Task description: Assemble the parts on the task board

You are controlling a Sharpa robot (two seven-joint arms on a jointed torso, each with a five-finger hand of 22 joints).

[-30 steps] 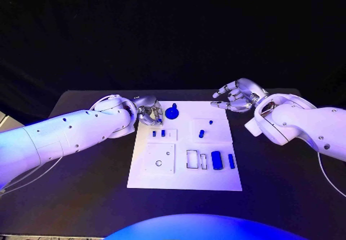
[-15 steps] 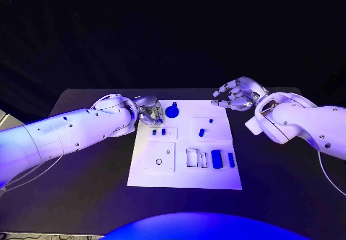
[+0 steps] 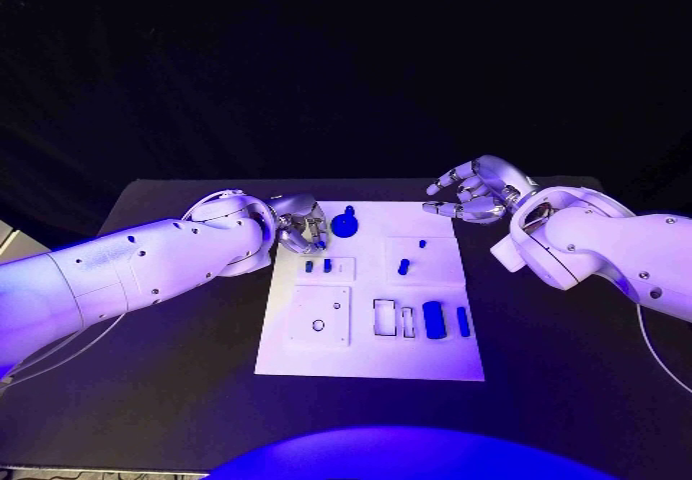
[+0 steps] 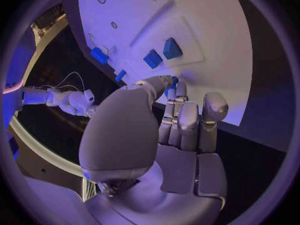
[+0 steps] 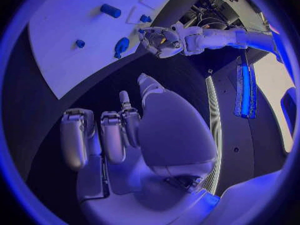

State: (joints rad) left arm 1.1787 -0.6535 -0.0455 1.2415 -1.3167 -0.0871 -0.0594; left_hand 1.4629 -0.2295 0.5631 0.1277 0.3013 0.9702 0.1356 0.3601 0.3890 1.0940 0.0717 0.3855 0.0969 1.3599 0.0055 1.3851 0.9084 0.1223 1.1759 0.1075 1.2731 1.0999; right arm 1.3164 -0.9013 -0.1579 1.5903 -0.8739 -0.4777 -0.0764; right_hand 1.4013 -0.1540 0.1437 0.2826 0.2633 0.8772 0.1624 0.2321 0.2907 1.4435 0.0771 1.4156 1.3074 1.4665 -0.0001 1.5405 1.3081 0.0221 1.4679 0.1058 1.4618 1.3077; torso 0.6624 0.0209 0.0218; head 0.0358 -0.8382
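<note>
The white task board (image 3: 369, 350) lies mid-table. At its far left corner the left hand (image 3: 300, 222), fingers curled together, holds a small blue part (image 3: 345, 224) just above the board. Beyond its far right corner the right hand (image 3: 476, 190) hovers, fingers spread, holding nothing.

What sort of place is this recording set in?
Probably a lab or demo bench: a black table in a dark room, bearing a white task board with small blue parts, flanked by the left hand and right hand.
</note>
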